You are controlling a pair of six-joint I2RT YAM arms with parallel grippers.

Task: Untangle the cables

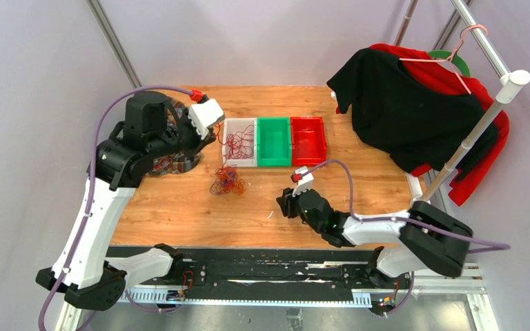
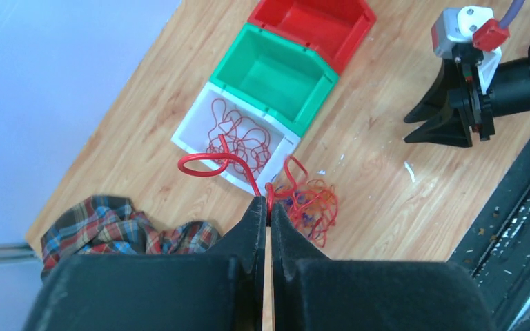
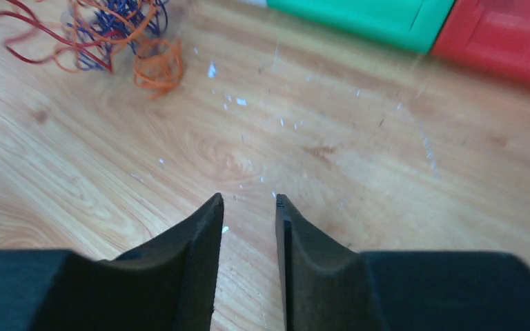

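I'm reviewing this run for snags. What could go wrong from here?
1. The left pincer is shut on a red cable that loops over the white bin; pulling may drag out the cables in it.
2. The tangle lies well below the grip and may lift along.
3. The right pincer hangs open, apart, pinning nothing.

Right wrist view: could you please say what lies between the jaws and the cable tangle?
Only bare tabletop before the cable tangle, in the right wrist view.

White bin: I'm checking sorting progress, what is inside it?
Looped red cables fill the white bin, one strand arching over its rim. Whether other colours lie beneath them cannot be seen.
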